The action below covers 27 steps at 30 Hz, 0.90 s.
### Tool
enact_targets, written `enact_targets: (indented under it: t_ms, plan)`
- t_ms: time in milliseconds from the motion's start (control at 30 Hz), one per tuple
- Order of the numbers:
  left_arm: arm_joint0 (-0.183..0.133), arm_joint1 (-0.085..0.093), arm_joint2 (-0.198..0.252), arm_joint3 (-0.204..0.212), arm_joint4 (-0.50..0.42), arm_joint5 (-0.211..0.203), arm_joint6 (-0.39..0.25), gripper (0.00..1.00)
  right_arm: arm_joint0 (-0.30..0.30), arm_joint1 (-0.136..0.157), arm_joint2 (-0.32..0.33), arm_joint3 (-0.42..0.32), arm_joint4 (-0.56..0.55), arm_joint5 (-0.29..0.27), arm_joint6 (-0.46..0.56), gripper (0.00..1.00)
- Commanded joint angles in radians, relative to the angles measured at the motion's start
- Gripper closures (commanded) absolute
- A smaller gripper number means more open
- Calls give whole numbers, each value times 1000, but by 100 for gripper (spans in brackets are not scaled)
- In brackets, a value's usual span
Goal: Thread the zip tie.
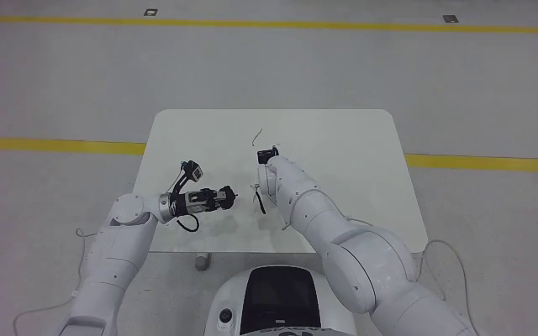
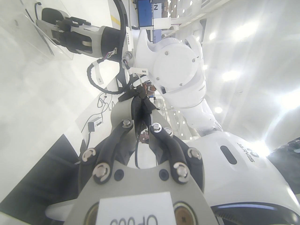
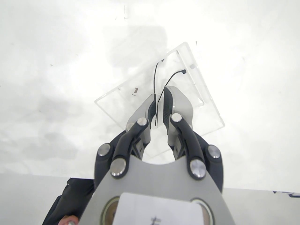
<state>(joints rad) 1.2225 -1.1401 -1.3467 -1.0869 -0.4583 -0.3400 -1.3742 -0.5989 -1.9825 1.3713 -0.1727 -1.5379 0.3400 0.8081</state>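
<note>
Well inside the table's (image 1: pixel 353 143) edges, right tool (image 3: pixel 159 92) slightly open around the zip tie (image 3: pixel 155 80); left tool (image 2: pixel 140 105) closed near it.

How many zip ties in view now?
2 zip ties: one lies on the clear tray past the right gripper, one sticks out of it. A black strand in the left gripper may be a third.
</note>
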Motion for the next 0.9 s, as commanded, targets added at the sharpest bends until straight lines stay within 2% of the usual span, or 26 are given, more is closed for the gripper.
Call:
enact_targets:
  t_ms: [0, 200, 633, 867]
  plan:
    - [0, 0, 0, 0, 0, 0, 0, 100, 0, 0, 1, -1, 0, 0, 1, 87]
    - [0, 0, 0, 0, 0, 0, 0, 100, 0, 0, 2, -1, -4, 0, 5, 85]
    - [0, 0, 0, 0, 0, 0, 0, 100, -1, 2, 13, 1, -23, 0, 22, 100]
    - [0, 0, 0, 0, 0, 0, 0, 100, -2, 4, 25, -7, -32, 0, 25, 100]
